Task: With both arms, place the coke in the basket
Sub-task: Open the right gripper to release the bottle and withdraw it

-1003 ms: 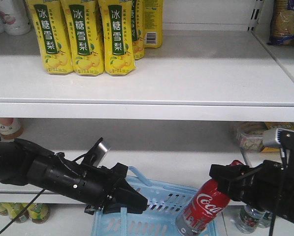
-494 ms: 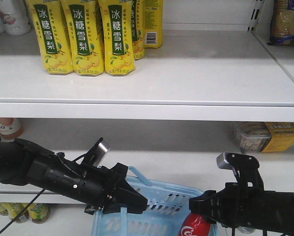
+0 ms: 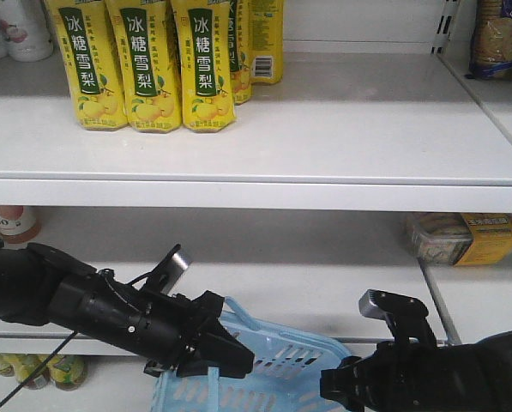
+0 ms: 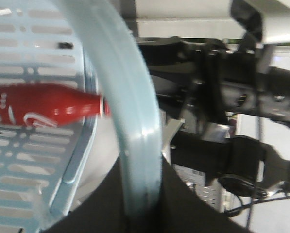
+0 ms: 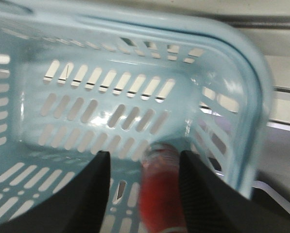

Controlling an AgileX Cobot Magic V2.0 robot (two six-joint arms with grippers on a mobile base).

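Right wrist-mounted view: your right gripper (image 5: 141, 167) is hanging over the light-blue basket (image 5: 247, 82) with its fingers spread, the coke (image 5: 160, 194) lying blurred between them inside the basket, contact unclear. Left wrist view: the coke (image 4: 42, 104) is resting on its side on the slotted floor. Front view: your left gripper (image 3: 225, 356) is pinching the basket handle (image 3: 238, 311).

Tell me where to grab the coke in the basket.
Probably best to grip the coke across its wide red body, not the tapering neck, which would slip. Come from above through the basket's open top, since the slotted walls close off the sides.
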